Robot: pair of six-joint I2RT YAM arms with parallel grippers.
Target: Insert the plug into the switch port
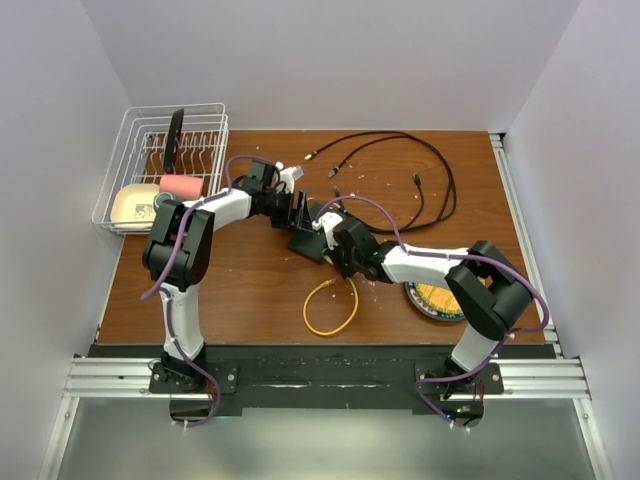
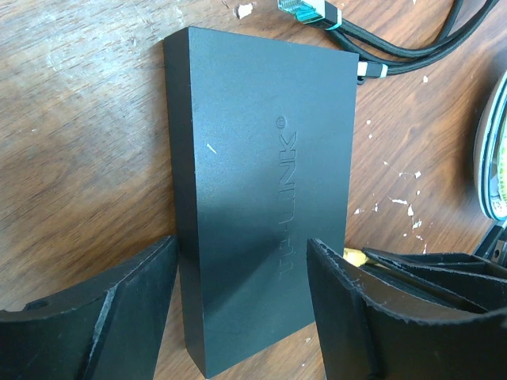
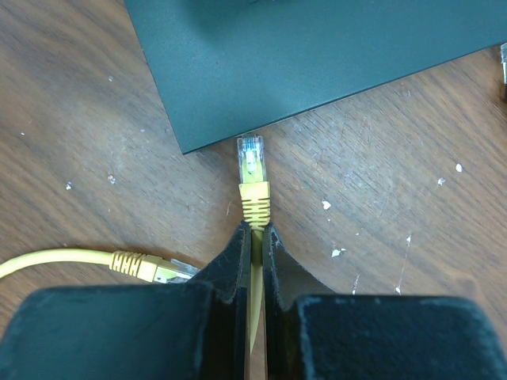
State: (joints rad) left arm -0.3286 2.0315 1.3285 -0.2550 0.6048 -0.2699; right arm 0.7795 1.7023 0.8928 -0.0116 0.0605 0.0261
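The switch (image 2: 253, 158) is a flat matte-black box lying on the wooden table; it also shows in the top view (image 1: 305, 244) and the right wrist view (image 3: 317, 55). My left gripper (image 2: 242, 244) is at its near end, one finger beside a long side and the other over its top. My right gripper (image 3: 256, 226) is shut on the yellow cable just behind the plug (image 3: 251, 158). The plug's clear tip points at the switch's long edge and nearly touches it near a corner. The sockets are hidden from view. In the top view both grippers, left (image 1: 298, 215) and right (image 1: 338, 250), meet at the switch.
The yellow cable loops on the table (image 1: 330, 305), its other plug beside my right fingers (image 3: 146, 267). Black cables (image 1: 400, 170) lie at the back. A round yellow-and-dark plate (image 1: 435, 298) sits under the right arm. A wire dish rack (image 1: 165, 165) stands at the back left.
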